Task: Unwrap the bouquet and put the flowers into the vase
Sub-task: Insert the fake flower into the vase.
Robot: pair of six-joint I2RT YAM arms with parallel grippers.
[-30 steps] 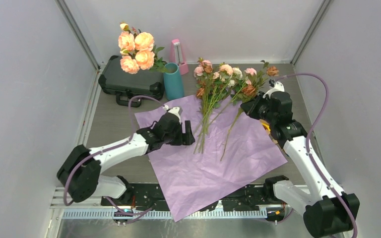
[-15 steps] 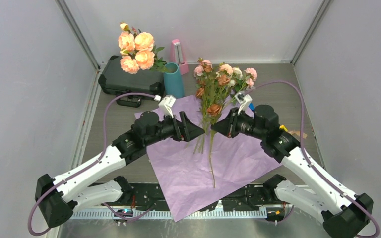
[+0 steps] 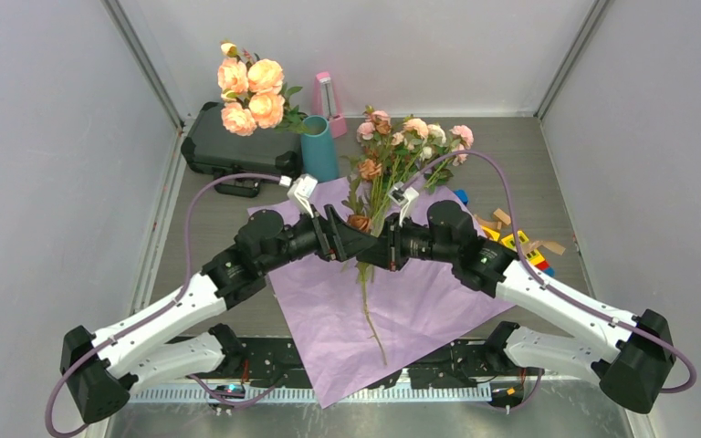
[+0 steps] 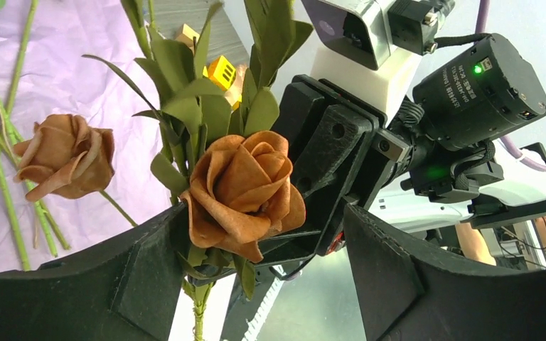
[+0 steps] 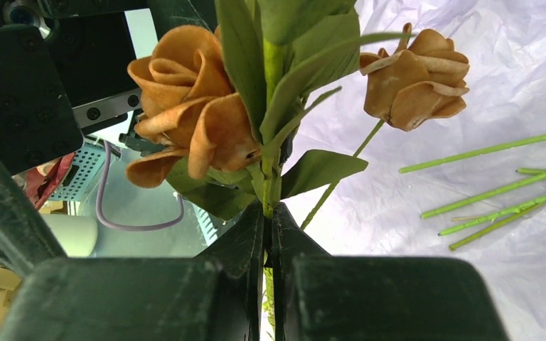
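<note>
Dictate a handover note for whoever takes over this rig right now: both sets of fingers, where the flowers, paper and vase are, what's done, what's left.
Left gripper: fingers open, the brown rose between them, not gripped.
Right gripper: fingers shut on that rose's stem, held above the paper.
Other flowers: lying across the paper's far edge.
Vase: upright at the back, left of them.
Done: wrapping opened, paper spread flat.
Left: get this stem into the vase, then the rest.

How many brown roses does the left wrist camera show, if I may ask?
2. One rose sits inside the open left gripper, on the stem the right gripper pinches; the other hangs to its left, above the paper. Others may lie outside this view.
</note>
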